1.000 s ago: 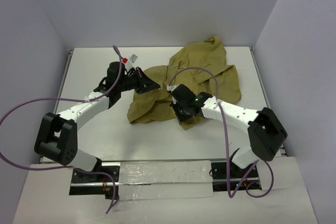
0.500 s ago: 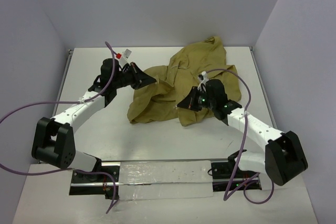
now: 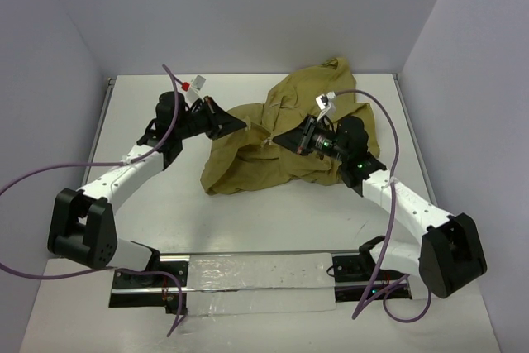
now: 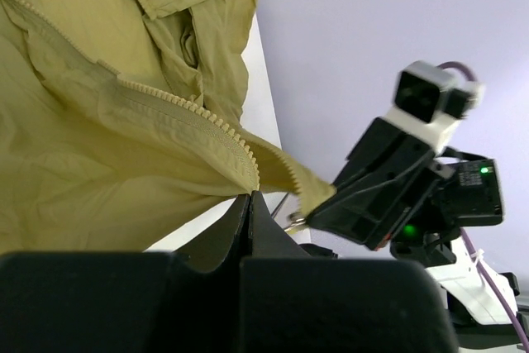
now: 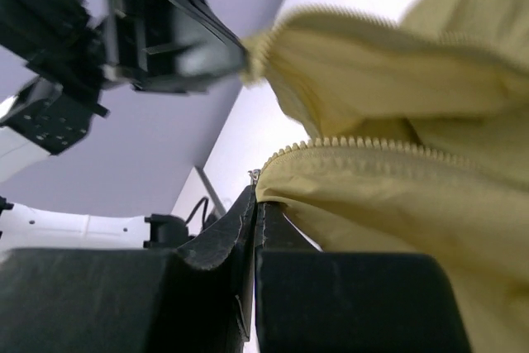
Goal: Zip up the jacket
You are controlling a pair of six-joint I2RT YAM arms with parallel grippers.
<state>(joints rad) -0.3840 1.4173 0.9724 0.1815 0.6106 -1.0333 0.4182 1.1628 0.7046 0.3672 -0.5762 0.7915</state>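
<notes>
The jacket (image 3: 331, 113) lies crumpled on the table (image 3: 165, 204), toward its far right, with its long axis running from near left to far right. The left gripper (image 3: 241, 126) and right gripper (image 3: 278, 140) face each other just apart, each clamped tight on the jacket's zipper (image 4: 182, 105) edge.

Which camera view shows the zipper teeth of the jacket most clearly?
Left wrist: the zipper teeth run sharp across the jacket. Right wrist shows a shorter, blurrier stretch; the top view shows only folded cloth.
</notes>
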